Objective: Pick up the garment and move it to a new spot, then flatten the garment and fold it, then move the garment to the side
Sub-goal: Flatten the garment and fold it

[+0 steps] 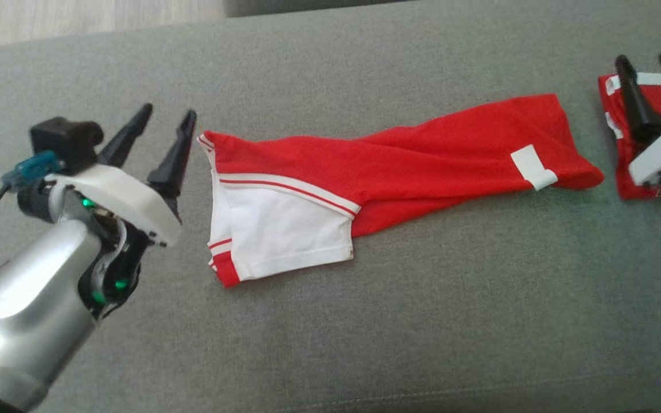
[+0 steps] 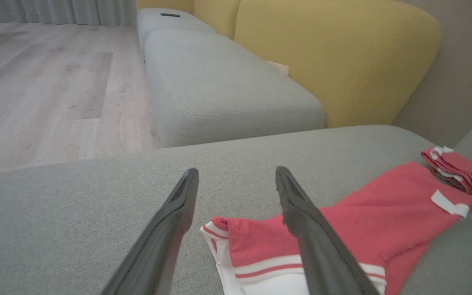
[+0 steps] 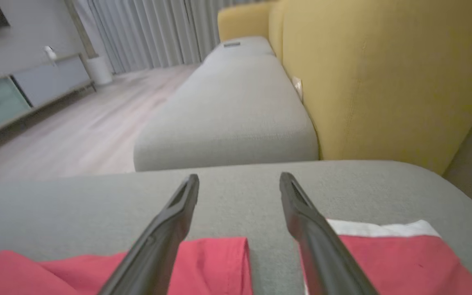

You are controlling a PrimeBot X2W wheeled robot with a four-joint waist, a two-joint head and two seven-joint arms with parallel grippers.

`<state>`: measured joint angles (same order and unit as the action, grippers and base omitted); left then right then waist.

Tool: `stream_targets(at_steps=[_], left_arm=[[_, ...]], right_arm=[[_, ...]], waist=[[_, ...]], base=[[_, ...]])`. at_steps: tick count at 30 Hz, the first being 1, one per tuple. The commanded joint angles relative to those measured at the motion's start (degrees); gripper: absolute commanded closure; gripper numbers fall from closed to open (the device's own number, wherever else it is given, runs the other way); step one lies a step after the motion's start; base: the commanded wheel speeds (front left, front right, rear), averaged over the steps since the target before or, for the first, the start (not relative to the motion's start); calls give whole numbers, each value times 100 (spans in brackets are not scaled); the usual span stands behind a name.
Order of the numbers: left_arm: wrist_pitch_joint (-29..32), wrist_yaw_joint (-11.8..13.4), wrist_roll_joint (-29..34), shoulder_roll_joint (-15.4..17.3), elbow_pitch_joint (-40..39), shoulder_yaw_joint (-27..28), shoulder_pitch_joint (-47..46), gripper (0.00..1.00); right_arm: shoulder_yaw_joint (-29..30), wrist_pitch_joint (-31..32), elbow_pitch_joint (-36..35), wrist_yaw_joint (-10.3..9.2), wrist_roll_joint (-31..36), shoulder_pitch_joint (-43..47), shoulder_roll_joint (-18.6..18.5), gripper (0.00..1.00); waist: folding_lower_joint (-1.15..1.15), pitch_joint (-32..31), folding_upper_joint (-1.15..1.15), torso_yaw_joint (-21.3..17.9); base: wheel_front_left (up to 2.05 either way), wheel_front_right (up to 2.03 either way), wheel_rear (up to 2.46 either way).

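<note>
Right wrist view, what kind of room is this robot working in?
Probably a home living room: a grey sofa seat with a yellow backrest, long curtains, and a low cabinet along the wall.

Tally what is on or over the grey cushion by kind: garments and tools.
Garments: 2, the long red-and-white garment spread in the middle and the folded red garment at the right.
Tools: 2, the left tool and the right tool, both open and holding nothing.
Total: 4.
</note>
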<state>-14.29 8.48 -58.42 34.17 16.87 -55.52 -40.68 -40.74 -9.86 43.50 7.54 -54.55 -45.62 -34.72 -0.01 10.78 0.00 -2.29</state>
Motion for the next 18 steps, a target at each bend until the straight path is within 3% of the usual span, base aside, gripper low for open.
stream_targets(at_steps=[1, 5, 8, 13, 18], left_arm=[[-62, 118, 132, 80, -167, 539, -12, 0], [-68, 410, 911, -473, -734, 2041, 721, 0], [-69, 390, 1686, -1000, -1172, 3023, 1432, 0], [-70, 23, 2533, -1968, -1374, 4227, 2455, 0], [-70, -600, 3270, -2537, -1184, 4766, 2924, 0]], right_arm=[[95, -208, -143, -5, 87, 185, -6, 0], [584, -489, -349, -5, 514, 427, 360, 0], [1248, -509, -769, -5, 1122, 722, 722, 0], [2184, -512, -1472, -5, 2304, 1618, 1451, 0], [2664, -513, -1814, -5, 3024, 2160, 1921, 0]], waist=[[1, -61, 0, -12], [1, -140, 0, -41], [1, -170, 0, -75], [1, -225, 0, -100], [1, -185, 0, -70]], base=[[0, 0, 0], [0, 0, 0], [0, 0, 0], [0, 0, 0], [0, 0, 0]])
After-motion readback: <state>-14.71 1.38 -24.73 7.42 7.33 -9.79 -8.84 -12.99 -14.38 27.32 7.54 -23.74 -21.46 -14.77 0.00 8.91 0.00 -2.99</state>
